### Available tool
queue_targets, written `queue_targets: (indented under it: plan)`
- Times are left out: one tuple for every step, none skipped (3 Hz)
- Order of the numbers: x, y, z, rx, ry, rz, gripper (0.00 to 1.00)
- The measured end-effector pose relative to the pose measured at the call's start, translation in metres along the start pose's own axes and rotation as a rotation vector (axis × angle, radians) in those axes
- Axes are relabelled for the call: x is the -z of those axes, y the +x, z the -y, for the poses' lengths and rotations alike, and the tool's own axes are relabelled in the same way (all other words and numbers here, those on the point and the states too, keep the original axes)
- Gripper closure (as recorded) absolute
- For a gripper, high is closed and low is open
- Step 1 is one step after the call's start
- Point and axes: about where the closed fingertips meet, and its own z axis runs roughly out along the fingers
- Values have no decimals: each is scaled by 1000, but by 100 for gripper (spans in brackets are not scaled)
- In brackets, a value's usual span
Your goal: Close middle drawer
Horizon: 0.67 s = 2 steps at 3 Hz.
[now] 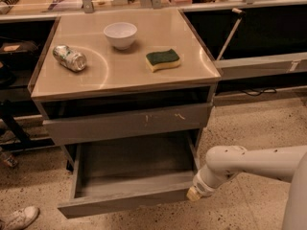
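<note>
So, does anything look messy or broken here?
Three things. The wide shallow grey wooden drawer stands pulled far out, with the robot's gripper at its front right corner. The dented silver can lies on its side on the tan cabinet top. The taller grey drawer front above has pale scratch marks.

Bench: flat tan top with a slight sheen, standing on the speckled floor. Three items lie on the top, all apart from one another. White bowl, upright, at 12 o'clock near the back edge. Crushed metal can, on its side, at 9 o'clock. Sponge, green face up over yellow, at 3 o'clock. Gripper is low at 5 o'clock from the top, at the right front corner of the open middle drawer.
</note>
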Motion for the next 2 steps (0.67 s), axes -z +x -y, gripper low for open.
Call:
queue_targets:
  plan:
    - [-5,-16,0,16,-15,11,100]
    - [-12,-34,-2,36,-36,24,100]
